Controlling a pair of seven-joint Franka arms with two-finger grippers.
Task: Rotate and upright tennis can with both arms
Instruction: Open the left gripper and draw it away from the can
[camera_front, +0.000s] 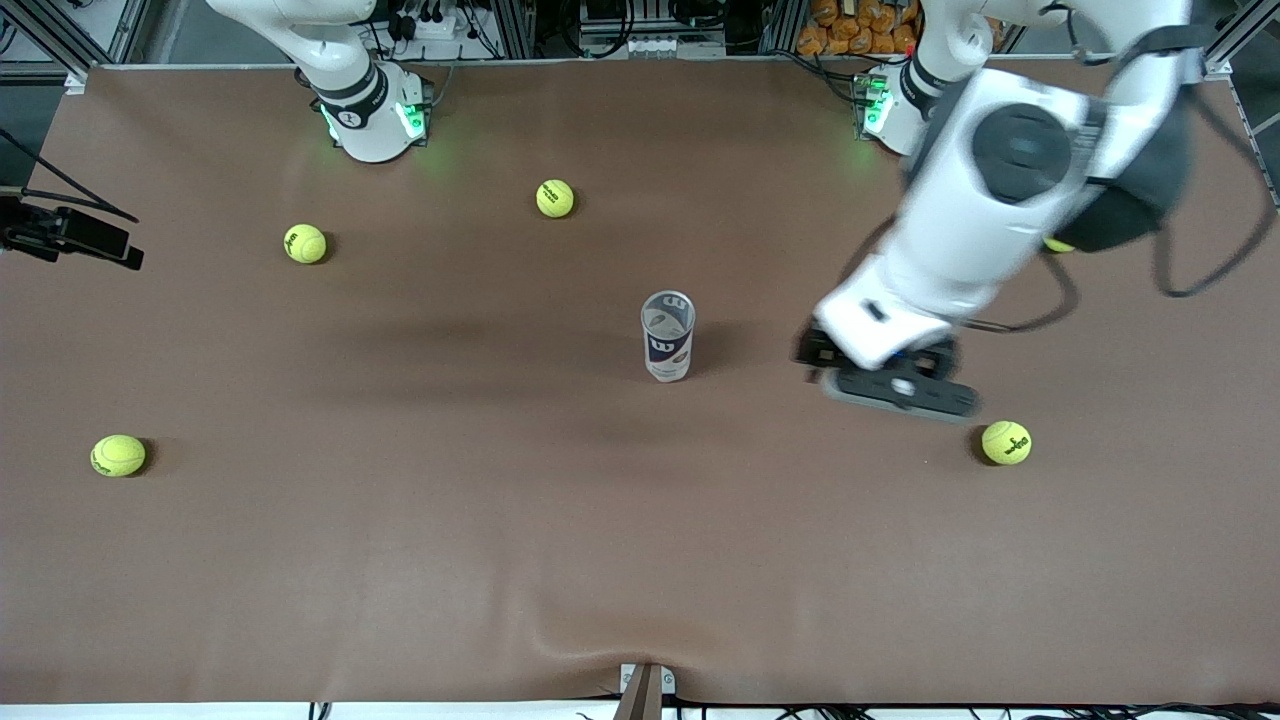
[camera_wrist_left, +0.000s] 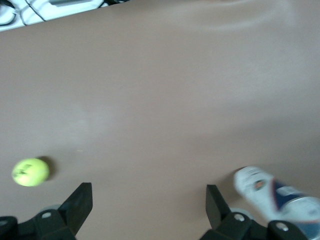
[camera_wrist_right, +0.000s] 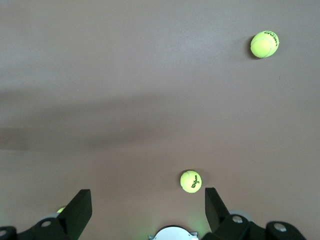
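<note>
White jointed arms (camera_front: 985, 190); black bands; green-lit bases (camera_front: 372, 118); black cables.

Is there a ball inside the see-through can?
No ball shows inside the tennis can. It stands upright on the brown table; its open top looks empty, though the label hides the lower part.

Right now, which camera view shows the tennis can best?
The front view: the tennis can stands upright mid-table, whole, open top and label visible, with the left gripper beside it toward the left arm's end. The left wrist view catches only a blurred part of it at the edge. The right wrist view does not show it.
</note>
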